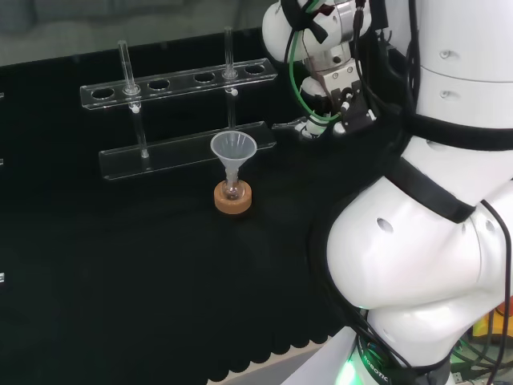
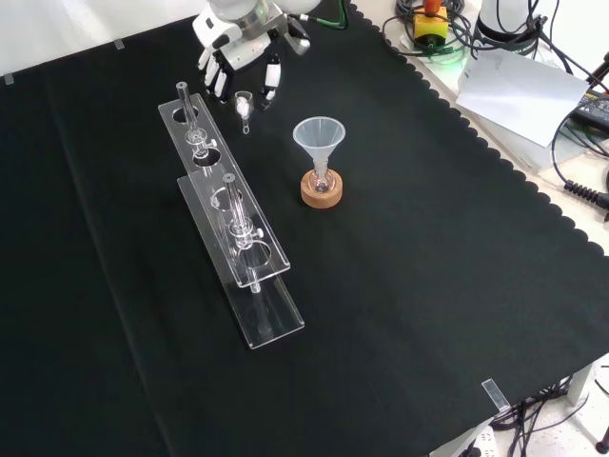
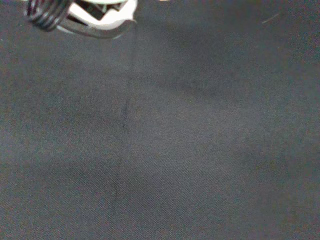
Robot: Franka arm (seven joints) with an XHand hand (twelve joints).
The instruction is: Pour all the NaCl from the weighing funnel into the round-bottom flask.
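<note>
- The black and white hand (image 2: pixel 238 59) hangs at the far edge of the black cloth-covered tabletop (image 2: pixel 428 257) in the front view; its fingers (image 2: pixel 272 78) point downward around a small clear glass weighing funnel (image 2: pixel 244 105), and they look curled about it, though the glass is faint and the exact contact is hard to make out.
- The small round-bottom flask (image 2: pixel 322 181) sits upright in a tan cork ring stand (image 2: pixel 322 193) near the middle of the cloth; a clear plastic cone funnel (image 2: pixel 318 139) stands in its neck with the wide mouth facing up.
- In the front view the flask lies below and to the right of the hand, a clear gap of bare cloth between them; in the head view the hand (image 1: pixel 333 112) is to the right of the cone funnel (image 1: pixel 233 149) and somewhat higher.
- A clear acrylic test-tube rack (image 2: pixel 233 214) holding thin glass tubes runs beside that path, just left of the hand in the front view; it seems the main thing to steer clear of.
- Judged from this layout, the carry toward the cone funnel's mouth has yet to happen; the weighing funnel's stem (image 2: pixel 245 124) points sideways, so it must be tipped over that mouth to pour; whether salt is inside cannot be told.
</note>
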